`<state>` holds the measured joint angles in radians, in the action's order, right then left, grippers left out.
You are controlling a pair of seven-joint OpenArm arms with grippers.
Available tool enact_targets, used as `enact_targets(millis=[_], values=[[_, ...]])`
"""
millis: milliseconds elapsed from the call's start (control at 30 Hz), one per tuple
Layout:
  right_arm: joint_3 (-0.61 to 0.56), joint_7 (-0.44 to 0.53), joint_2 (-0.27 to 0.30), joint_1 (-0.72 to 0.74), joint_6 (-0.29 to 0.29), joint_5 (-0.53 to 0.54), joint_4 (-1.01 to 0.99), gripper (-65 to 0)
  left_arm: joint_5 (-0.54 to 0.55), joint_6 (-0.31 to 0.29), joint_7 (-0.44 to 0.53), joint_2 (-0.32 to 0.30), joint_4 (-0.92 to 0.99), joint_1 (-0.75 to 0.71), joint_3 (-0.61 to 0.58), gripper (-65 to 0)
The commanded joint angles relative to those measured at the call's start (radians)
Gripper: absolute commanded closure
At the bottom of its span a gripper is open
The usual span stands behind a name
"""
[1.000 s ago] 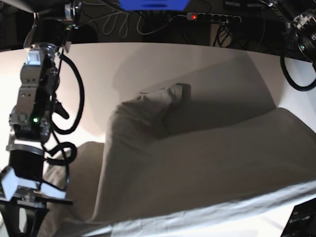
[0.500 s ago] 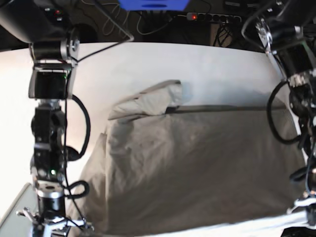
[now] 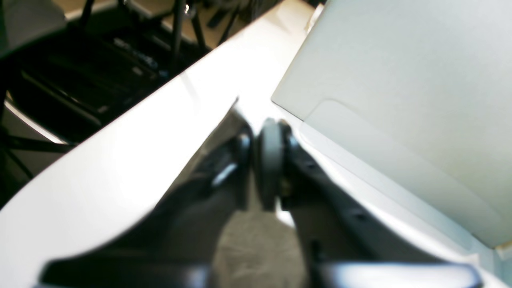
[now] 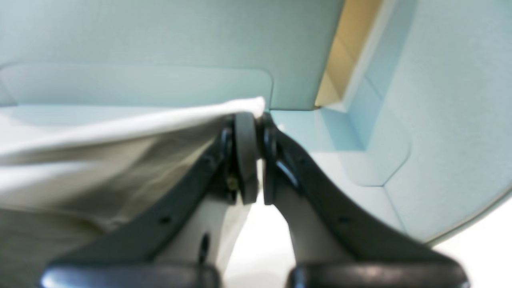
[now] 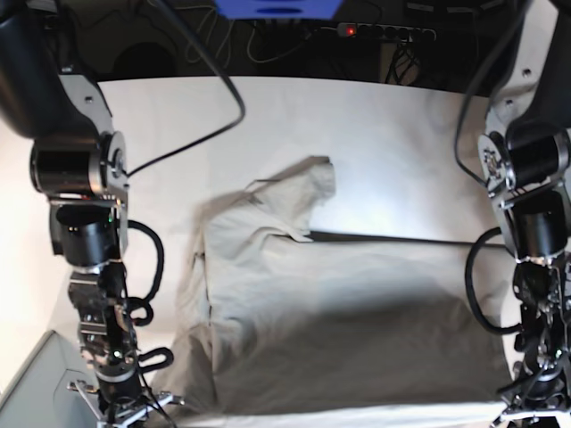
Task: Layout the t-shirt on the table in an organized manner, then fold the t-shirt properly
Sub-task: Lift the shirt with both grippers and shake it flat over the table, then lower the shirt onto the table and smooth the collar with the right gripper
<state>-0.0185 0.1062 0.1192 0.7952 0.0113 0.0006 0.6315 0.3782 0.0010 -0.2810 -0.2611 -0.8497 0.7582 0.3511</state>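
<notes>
Base view: the t-shirt [image 5: 330,330] is spread across the near half of the table [image 5: 268,125], its body broad and sloping up off the table to the raised hem, with 1 sleeve [image 5: 299,192] bunched and folded toward the far side and a straight dark fold line crossing to the right. Its near hem is stretched along the bottom of the frame between the 2 arms.

At the lower left, the right gripper [image 4: 252,158] is seen in the right wrist view pinched together on a corner of the hem [image 4: 160,120], the pale edge running off to the left from the pads. At the lower right, the left gripper [image 3: 264,160] is shown blurred in the left wrist view; grey cloth lies just below and between the fingers, but whether the jaws are clamped on it or slightly parted cannot be told.

The tabletop is smooth, white and matte, with a curved far edge. Behind it, dark cables [image 5: 214,40], a power strip with a red light [image 5: 384,32] and a blue object [image 5: 277,7] are seen. A pale panel [image 3: 400,80] is seen beside the table edge. No writing can be read.
</notes>
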Motion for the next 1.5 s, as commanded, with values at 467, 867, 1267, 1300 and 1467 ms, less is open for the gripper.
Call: enact_targets(millis=[467,867,1267,1300,1467], values=[[0.002,-0.052,0.018,-0.133,-0.004,0.003,0.159,-44.5,0.005,-0.002,0.025,-0.020,-0.092,-0.104,0.009,-40.4],[-0.093,-0.211,-0.180,-0.719,-0.004,0.002,0.772,-44.4,0.006,-0.003,0.024,-0.060,-0.398,-0.524,0.156,-40.4],[-0.413,-0.282,-0.207,-0.975,-0.006,0.002,0.805,-44.4,0.006,-0.006,0.024,-0.070,-0.369,-0.681,0.302,-40.6],[-0.435,-0.282,-0.209,-0.972,-0.007,0.002,0.767,-44.4,0.006,-0.006,0.024,-0.070,-0.359,-0.681,0.302,-40.5],[-0.459,-0.280,-0.212,-0.906,-0.010,0.002,0.618,-44.4,0.006,-0.006,0.024,-0.070,-0.340,-0.696,0.302,-40.5]])
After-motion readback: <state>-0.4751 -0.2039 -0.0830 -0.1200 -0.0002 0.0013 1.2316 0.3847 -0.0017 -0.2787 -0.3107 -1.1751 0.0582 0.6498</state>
